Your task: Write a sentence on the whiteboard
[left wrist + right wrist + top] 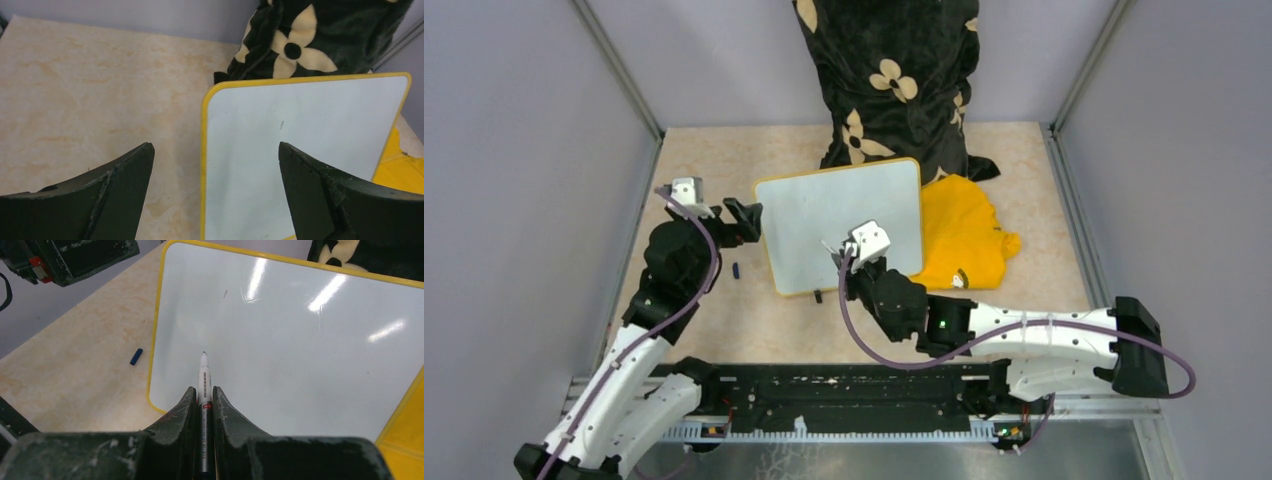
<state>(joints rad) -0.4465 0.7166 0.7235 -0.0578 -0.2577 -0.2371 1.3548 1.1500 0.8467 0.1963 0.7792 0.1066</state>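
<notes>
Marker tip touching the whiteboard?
Cannot tell. Right wrist view shows the marker tip over the whiteboard, but sighting along its length hides any gap.

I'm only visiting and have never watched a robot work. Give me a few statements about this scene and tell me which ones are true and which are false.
1. The right gripper is shut on a marker. True.
2. The whiteboard has a full sentence written on it. False: no words show on it, only a few faint marks.
3. The left gripper is clamped on the board's frame. False: its jaws stand wide open and hold nothing.
4. A yellow cloth lies at the board's right side. True.
5. The small blue piece rests on the whiteboard. False: it lies on the table, beside the board's left edge.
</notes>
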